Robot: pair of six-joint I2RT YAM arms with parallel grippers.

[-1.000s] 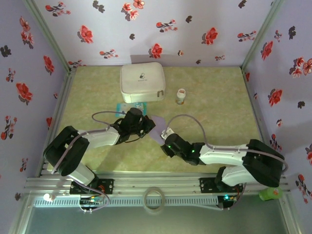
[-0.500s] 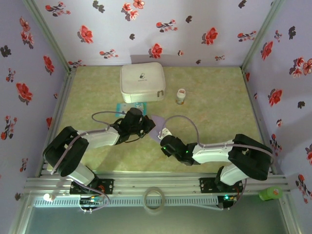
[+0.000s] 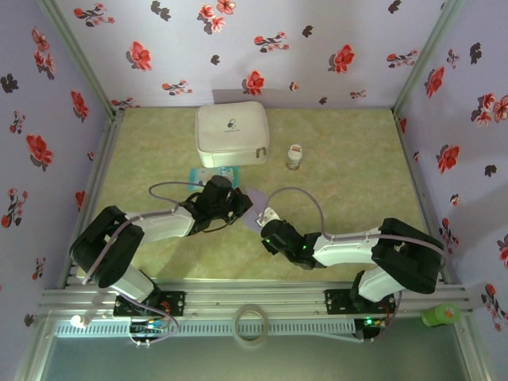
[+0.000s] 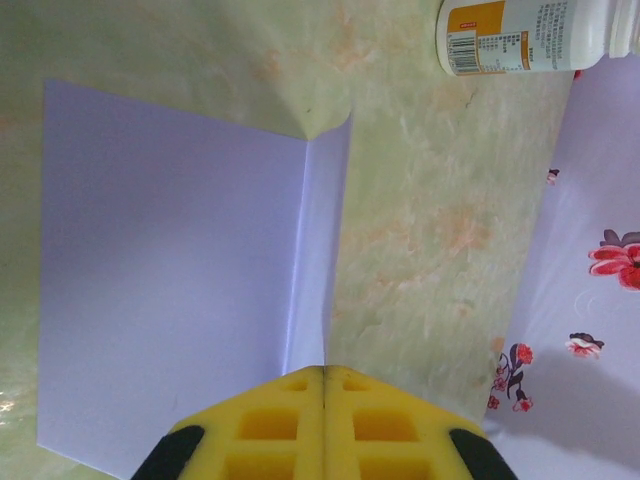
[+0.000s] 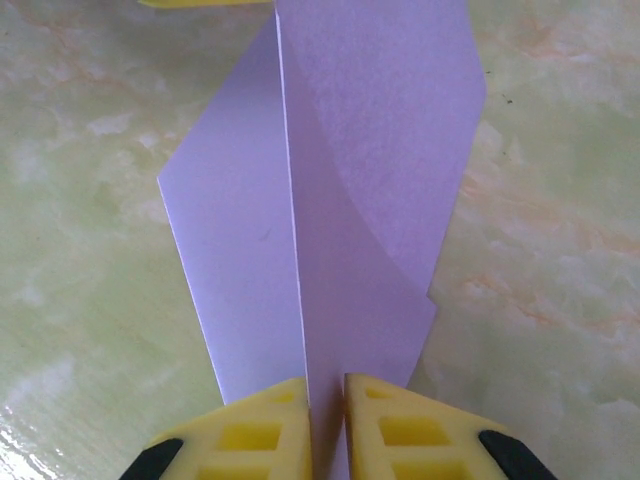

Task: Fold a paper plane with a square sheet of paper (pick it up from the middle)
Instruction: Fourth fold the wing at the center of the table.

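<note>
Your right claw point(image 5: 327, 390) has slid in; it is still closing, and your left claw point(image 4: 323, 378) pinches the square sheet of paper point(image 5: 380, 150), creased only once.

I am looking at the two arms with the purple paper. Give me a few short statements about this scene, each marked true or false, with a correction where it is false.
1. The left hand is shut and the right hand is still closing on the lavender sheet. True.
2. The lavender sheet lies flat, with no crease. False: a crease runs through it.
3. The small bottle is left of the white zip case. False: it is right of the case.
4. The white zip case sits near the back wall. True.
</note>
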